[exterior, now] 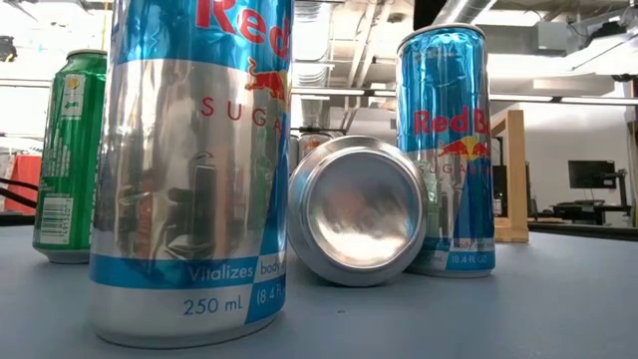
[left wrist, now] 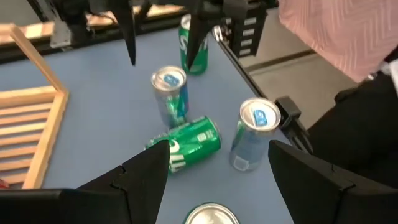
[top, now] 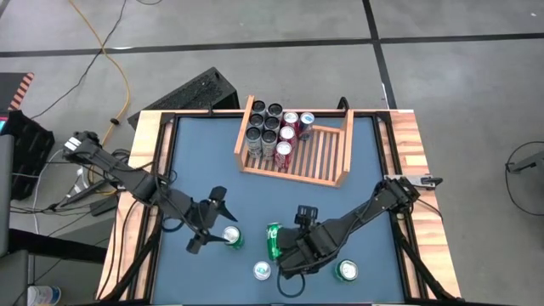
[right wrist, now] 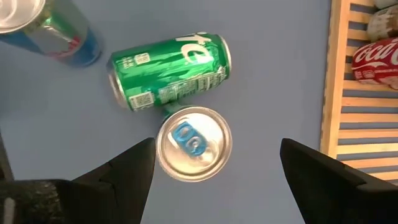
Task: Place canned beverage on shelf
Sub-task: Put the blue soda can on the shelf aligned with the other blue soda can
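The wooden shelf [top: 327, 151] lies at the table's far middle, with several cans [top: 272, 132] standing in its left part. An upright blue-and-silver can [right wrist: 193, 143] stands under my right gripper [top: 291, 259]. That gripper is open and points down, with one finger on each side above the can and clear of it. A green can [top: 274, 240] lies on its side just left of it. My left gripper [top: 208, 223] is open and empty beside an upright green can [top: 232, 236], whose top shows in the left wrist view [left wrist: 211, 214].
Another blue-and-silver can [top: 262, 271] stands near the front edge, and a green-rimmed can [top: 345, 270] stands at the front right. The shelf's right half is bare slats. A person [left wrist: 348, 56] stands beyond the table's near edge.
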Controlling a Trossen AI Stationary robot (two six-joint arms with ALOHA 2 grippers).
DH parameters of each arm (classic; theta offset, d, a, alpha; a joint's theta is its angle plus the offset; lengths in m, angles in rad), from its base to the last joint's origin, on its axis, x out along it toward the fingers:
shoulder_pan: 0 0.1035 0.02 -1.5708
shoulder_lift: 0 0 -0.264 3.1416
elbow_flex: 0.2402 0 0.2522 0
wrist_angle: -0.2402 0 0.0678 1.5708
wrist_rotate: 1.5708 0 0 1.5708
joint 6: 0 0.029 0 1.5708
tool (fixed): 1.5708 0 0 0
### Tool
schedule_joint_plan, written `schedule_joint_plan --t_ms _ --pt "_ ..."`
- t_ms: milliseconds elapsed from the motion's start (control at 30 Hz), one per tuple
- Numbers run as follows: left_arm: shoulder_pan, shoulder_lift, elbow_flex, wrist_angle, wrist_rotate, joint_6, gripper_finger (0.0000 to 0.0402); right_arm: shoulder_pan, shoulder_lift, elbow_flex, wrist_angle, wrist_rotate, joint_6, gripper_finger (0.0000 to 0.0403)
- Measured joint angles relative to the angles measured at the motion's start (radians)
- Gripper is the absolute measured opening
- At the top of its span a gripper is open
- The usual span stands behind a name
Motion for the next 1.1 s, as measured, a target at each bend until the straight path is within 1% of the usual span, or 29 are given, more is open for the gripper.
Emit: schedule_joint_plan --t_ms 167,300,633,800,900,1000,1100 --pt "-0.011 0.047 0.0 -0.002 0.0 0.0 0.0261 0.0 0.0 0.0 0.0 -0.009 0.004 0.0329" --pt "-0.022 0.049 0.0 0.0 0.0 0.0 0.0261 -0.01 0.0 0.0 0.0 -0.002 0.022 0.0329" --pt "-0.086 -0.034 0.0 -0.003 0.006 0.03 0.0261 -0.017 0.0 0.0 0.0 0.003 0.024 0.0329" --pt "-0.113 -0.077 0.0 -0.002 -0.018 0.053 0.0261 -0.004 0.0 -0.002 0.0 0.004 -0.007 0.0329" --pt "-0.12 -0.095 0.0 -0.002 -0.022 0.06 0.0261 0.002 -0.001 -0.013 0.001 0.038 -0.025 0.0328" --pt "-0.122 -0.108 0.0 -0.002 -0.022 0.065 0.0261 0.016 -0.04 -0.067 0.001 0.071 -0.047 0.0326" --pt "-0.123 -0.111 0.0 -0.002 -0.022 0.078 0.0261 0.021 -0.128 -0.182 0.002 0.093 -0.032 0.0325"
